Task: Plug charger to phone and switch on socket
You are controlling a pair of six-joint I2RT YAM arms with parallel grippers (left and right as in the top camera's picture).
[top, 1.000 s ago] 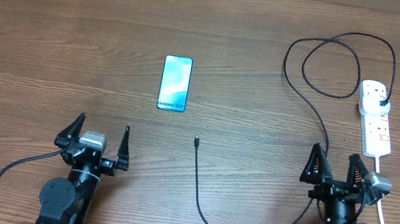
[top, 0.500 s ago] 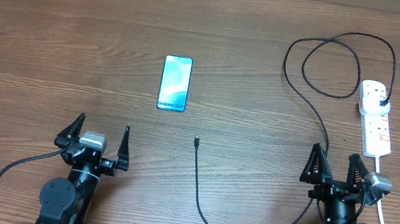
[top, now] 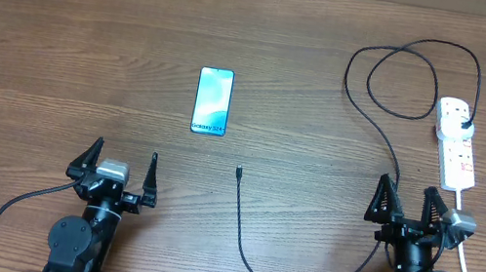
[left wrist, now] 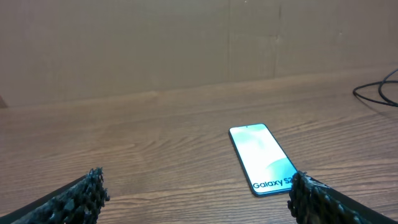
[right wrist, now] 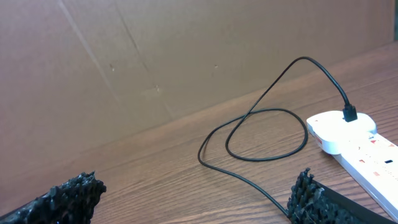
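Phone (top: 212, 101): slim, black bezel, lit blue-teal screen, dark "Galaxy S24+" text; lies flat on the wooden tabletop (top: 60, 46), left of centre. Charger (top: 239, 222): thin black cable, its connector tip (top: 238, 170) is free, near the phone and apart from it; black plug (top: 464, 122) seated in the white power strip (top: 456, 142) at far right, red markings visible. Left gripper (top: 125, 156) and right gripper (top: 405, 193): jaws spread wide, holding nothing, at the near edge.
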